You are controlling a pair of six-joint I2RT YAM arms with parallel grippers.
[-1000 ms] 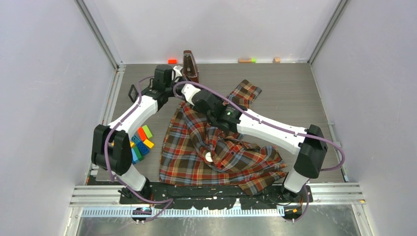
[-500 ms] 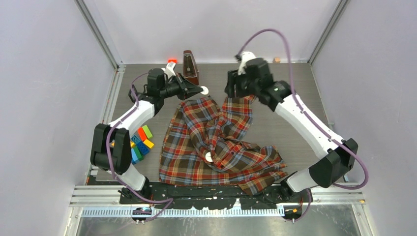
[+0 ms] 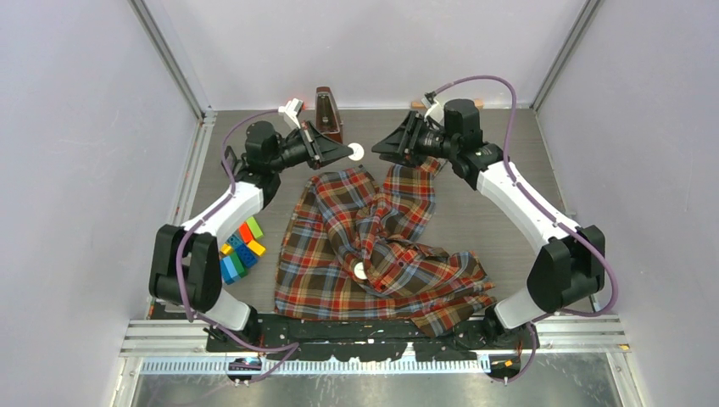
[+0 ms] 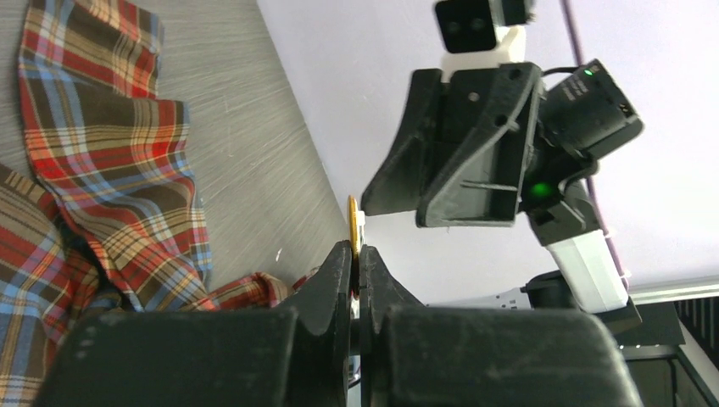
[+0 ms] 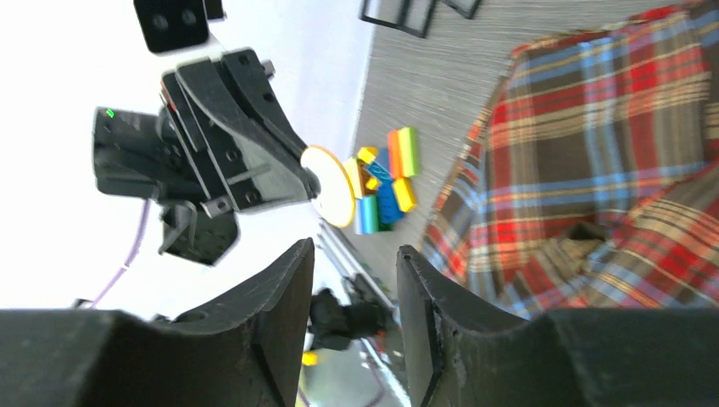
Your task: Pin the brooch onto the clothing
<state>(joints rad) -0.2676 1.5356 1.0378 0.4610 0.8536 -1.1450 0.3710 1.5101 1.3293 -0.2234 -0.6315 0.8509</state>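
The right pincer (image 5: pixel 352 254) shows black fingers spread apart. Beyond them, the black left pincer (image 5: pixel 307 182) clamps a round white yellow-edged brooch (image 5: pixel 331 197). A red-brown plaid shirt (image 5: pixel 593 170) lies on the grey wood-grain surface (image 5: pixel 441 76), with bright plastic blocks (image 5: pixel 386 182) nearby.

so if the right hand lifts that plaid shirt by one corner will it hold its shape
Likely not: the shirt lies in soft folds and bunched ridges, so it looks floppy and would probably sag from the grip. It is large and spread wide, so a corner pull would likely drag the rest along.
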